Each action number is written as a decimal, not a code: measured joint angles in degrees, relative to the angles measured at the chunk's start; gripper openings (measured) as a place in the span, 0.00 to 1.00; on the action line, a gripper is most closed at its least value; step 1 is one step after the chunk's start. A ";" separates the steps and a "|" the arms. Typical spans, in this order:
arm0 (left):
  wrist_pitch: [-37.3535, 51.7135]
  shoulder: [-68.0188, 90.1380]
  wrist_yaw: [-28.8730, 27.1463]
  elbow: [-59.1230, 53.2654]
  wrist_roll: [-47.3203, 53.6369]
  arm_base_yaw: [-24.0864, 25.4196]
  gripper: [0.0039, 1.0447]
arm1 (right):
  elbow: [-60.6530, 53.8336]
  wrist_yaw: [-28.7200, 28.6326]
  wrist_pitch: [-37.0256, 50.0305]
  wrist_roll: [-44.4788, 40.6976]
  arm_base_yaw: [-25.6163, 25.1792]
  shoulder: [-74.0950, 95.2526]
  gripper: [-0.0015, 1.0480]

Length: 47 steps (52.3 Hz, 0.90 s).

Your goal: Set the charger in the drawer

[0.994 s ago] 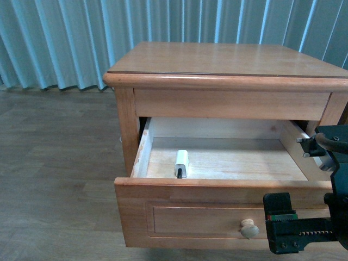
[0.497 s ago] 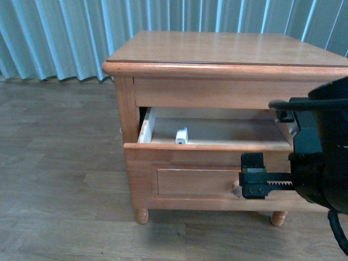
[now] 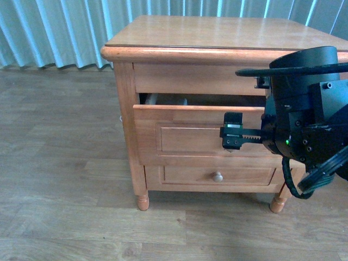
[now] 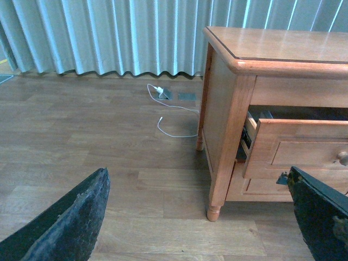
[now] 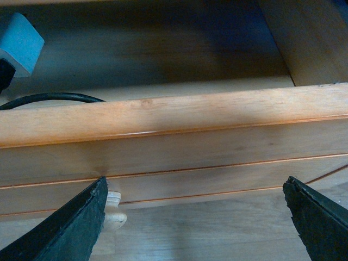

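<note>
right gripper (image 3: 232, 137) spread wide, grasping nothing, jaws straddling drawer (image 3: 198, 130) front at its knob (image 5: 113, 210). charger (image 5: 19, 36) w/ black cable (image 5: 51, 98) inside drawer, near front. drawer nearly shut, gap left. push square on panel, slow, to avoid skew. left gripper (image 4: 196, 217) spread too, idle, well apart from nightstand (image 4: 283, 51).

1. My right arm (image 3: 304, 117) is matte black: a round cylinder housing atop a boxy wrist block.
2. A toothed black rack runs to the right gripper (image 3: 234, 138), which carries a pale label.
3. A small green light glows at the block's 7 o'clock; black cables loop above and below.
4. Wrist views show dark, scuffed finger (image 4: 70, 223) blades.
</note>
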 joint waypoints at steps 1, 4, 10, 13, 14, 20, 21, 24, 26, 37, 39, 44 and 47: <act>0.00 0.00 0.00 0.00 0.00 0.00 0.95 | 0.50 0.04 0.24 -0.02 -0.11 0.52 0.92; 0.00 0.00 0.00 0.00 0.00 0.00 0.95 | 1.60 0.07 0.90 -0.02 -0.39 1.46 0.92; 0.00 0.00 0.00 0.00 0.00 0.00 0.95 | 3.41 0.24 2.12 -0.02 -0.90 3.04 0.92; 0.00 0.00 0.00 0.00 0.00 0.02 0.95 | 4.42 0.24 2.49 -0.04 -1.09 3.74 0.92; 0.00 0.00 0.00 0.00 0.00 0.00 0.95 | 4.63 0.26 2.58 -0.04 -1.14 3.93 0.92; 0.00 0.00 0.00 0.00 0.00 0.00 0.95 | 6.99 0.46 3.54 0.00 -1.46 5.66 0.92; 0.00 0.00 -0.02 0.00 0.00 0.00 0.95 | 7.43 0.48 3.69 0.00 -1.53 5.99 0.92; 0.00 0.00 0.00 0.00 0.00 0.00 0.95 | 8.44 0.46 4.17 0.02 -1.64 6.67 0.92; 0.00 0.00 0.00 0.00 0.00 0.00 0.95 | 9.09 0.42 4.46 -0.02 -1.73 7.06 0.92; 0.00 0.00 -0.02 0.00 0.00 0.02 0.95 | 10.71 0.59 5.79 -0.17 -1.75 8.79 0.92; 0.00 0.00 0.00 0.00 0.00 0.00 0.95 | 10.78 0.61 5.86 -0.22 -1.70 8.94 0.92; 0.00 -0.02 0.00 0.00 0.00 0.02 0.95 | 10.84 0.50 6.51 -0.63 -1.70 9.20 0.92; 0.00 -0.02 0.00 0.00 0.00 0.02 0.95 | 10.84 0.50 6.75 -1.07 -1.73 9.29 0.92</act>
